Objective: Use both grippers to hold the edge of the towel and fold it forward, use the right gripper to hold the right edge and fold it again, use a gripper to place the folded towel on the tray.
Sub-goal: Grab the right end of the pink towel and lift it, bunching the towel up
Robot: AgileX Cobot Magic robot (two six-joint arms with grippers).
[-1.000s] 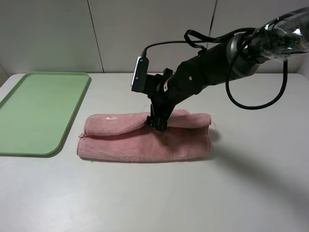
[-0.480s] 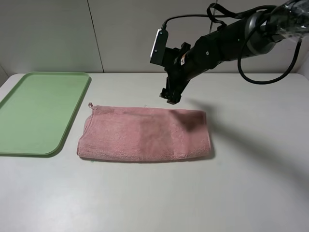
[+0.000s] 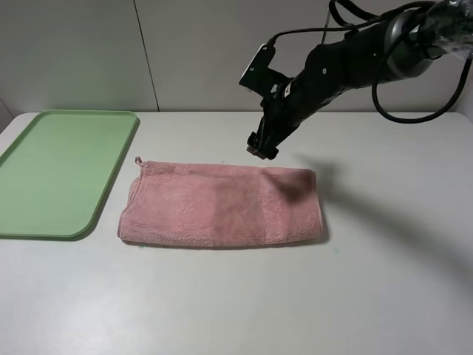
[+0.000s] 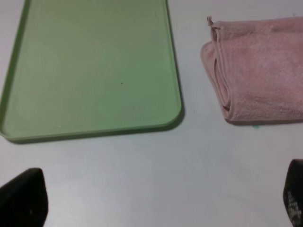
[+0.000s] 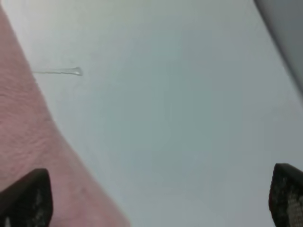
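Observation:
The pink towel (image 3: 222, 203) lies flat on the white table as a long folded rectangle, with its corner loop (image 3: 138, 160) at the far left. My right gripper (image 3: 262, 148) hangs open just above and behind the towel's far edge, holding nothing. Its wrist view shows the right gripper (image 5: 156, 196) with jaws wide apart over bare table, and the towel (image 5: 28, 142) at one side. The light-green tray (image 3: 59, 170) sits empty left of the towel. My left gripper (image 4: 158, 198) is open above the table, facing the tray (image 4: 94, 71) and the towel's folded left end (image 4: 260, 66). The left arm is out of the high view.
A grey panelled wall (image 3: 148, 52) runs behind the table. The right arm's black cables (image 3: 414, 103) loop above the table's far right. A thin loose thread (image 5: 57, 72) lies on the table beside the towel.
The right gripper has let go of the bunched top layer and risen up and back. The towel, humped a second ago, now lies flat and folded.

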